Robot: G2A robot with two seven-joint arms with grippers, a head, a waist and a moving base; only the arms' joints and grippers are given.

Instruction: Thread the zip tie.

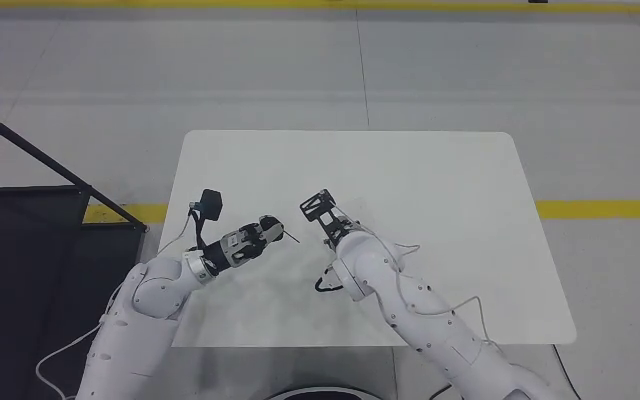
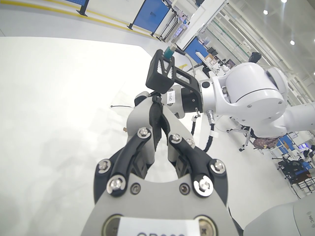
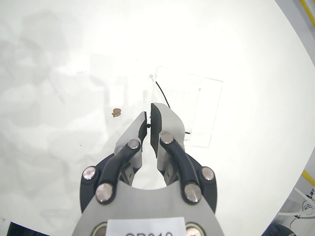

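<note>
the zip tie (image 3: 163,93) is a thin black strand that is up in the air at the claws, well above the white tabletop, with a clear sheet (image 3: 206,104) behind it. part of its length is hidden behind one finger of the right claw (image 3: 149,109). from above, the short black strand (image 1: 290,238) sits a little toward 9 o'clock from the tabletop's middle. the left claw (image 1: 270,230) is just at its 9 o'clock, and the right arm's wrist is at its 1 o'clock.

the right claw is almost closed, with only a narrow slit between the pads. a tiny black nub bridges that slit, and i cannot tell whether it is a held thing or part of a pad. the left claw (image 2: 155,99) has its black pads pressed together, and i cannot tell whether anything is caught between them. past it the strand (image 2: 121,106) shows a small knob at one end.

a small brown spot (image 3: 117,112) marks the tabletop near the sheet, but apart from it.
</note>
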